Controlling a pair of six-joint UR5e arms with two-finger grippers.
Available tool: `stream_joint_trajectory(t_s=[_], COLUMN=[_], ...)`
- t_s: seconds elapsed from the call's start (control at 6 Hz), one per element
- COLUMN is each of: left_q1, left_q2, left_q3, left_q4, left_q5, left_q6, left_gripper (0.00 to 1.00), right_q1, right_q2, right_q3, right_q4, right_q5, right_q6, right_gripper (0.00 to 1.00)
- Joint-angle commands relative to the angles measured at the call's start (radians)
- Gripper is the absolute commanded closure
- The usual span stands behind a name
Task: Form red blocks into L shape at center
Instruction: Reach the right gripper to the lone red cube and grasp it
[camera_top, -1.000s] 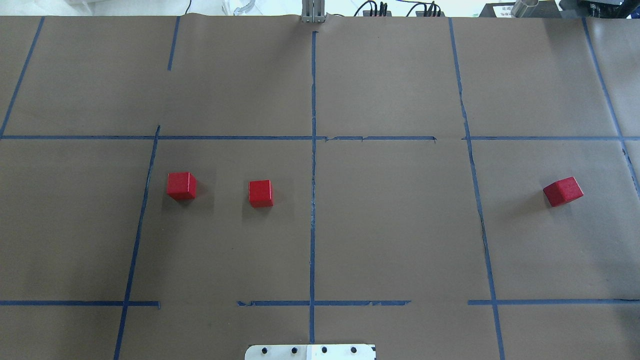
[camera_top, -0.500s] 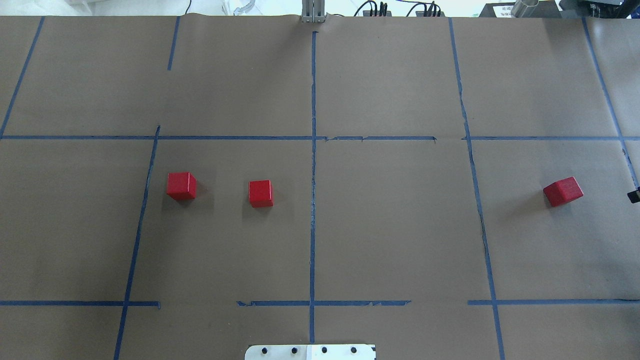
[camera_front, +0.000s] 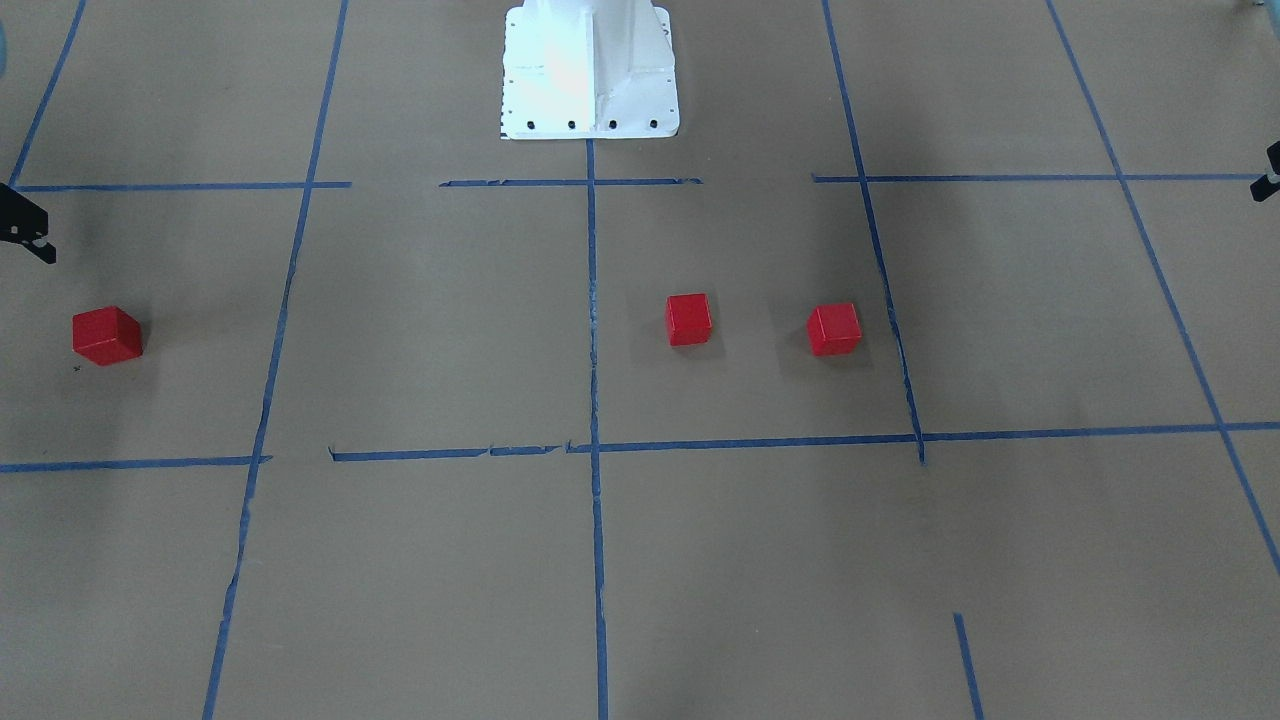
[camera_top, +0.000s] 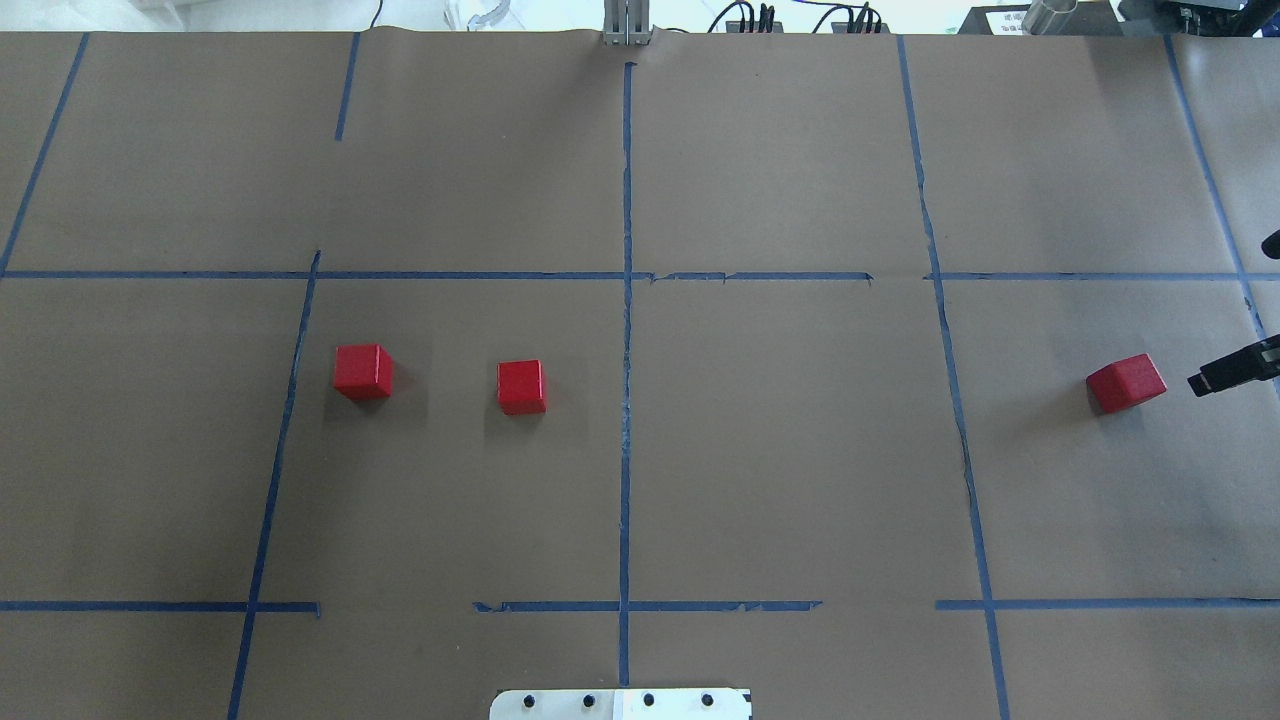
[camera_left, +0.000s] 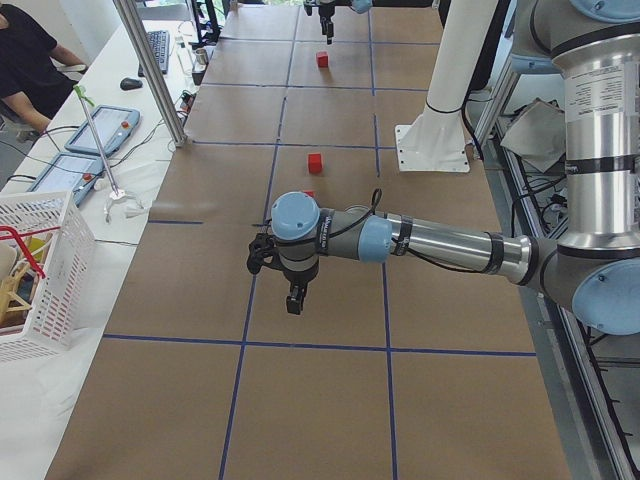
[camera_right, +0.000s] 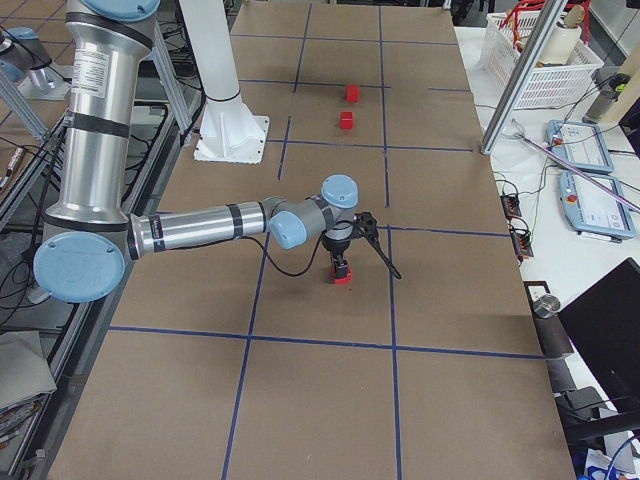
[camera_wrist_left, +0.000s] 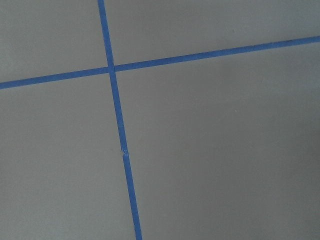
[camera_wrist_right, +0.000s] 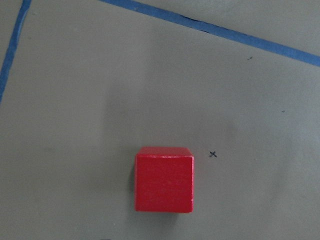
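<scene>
Three red blocks lie apart on the brown paper. In the overhead view two are left of the middle blue tape line (camera_top: 626, 420): one far out (camera_top: 363, 371), one nearer the line (camera_top: 522, 387). The third (camera_top: 1126, 383) lies far right, turned at an angle. One fingertip (camera_top: 1215, 378) of my right gripper (camera_right: 366, 268) reaches in from the right edge, just right of that block; the jaws stand wide apart and hold nothing. The right wrist view shows this block (camera_wrist_right: 164, 179) from above. My left gripper (camera_left: 285, 290) hovers over bare paper far left, holding nothing; I cannot tell how far its jaws are open.
The white robot base (camera_front: 590, 70) stands at the near end of the middle line. A metal post (camera_left: 150, 70), tablets (camera_left: 95, 140) and a white basket (camera_left: 40, 260) sit beyond the far table edge, where a person (camera_left: 25, 50) sits.
My right gripper's fingertip has come in from the right edge of the overhead view toward the right block. None of the three blocks has moved.
</scene>
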Motion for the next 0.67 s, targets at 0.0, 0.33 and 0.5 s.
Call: stream_joint_trajectory(t_s=[0.0, 0.33, 0.5], left_q1=[0.000, 0.000, 0.000], left_q2=[-0.003, -0.003, -0.003], left_q3=[-0.004, -0.007, -0.006], left_q4=[0.000, 0.000, 0.000], left_q5=[-0.003, -0.004, -0.004], left_q6=[0.000, 0.000, 0.000], left_gripper=[0.00, 0.00, 0.00], right_q1=[-0.034, -0.056, -0.065], right_q2=[0.056, 0.079, 0.082], right_q3=[-0.071, -0.108, -0.118], right_q4=[0.001, 0.001, 0.001], right_q5=[-0.006, -0.006, -0.006], right_q6=[0.012, 0.012, 0.012], right_gripper=[0.00, 0.00, 0.00])
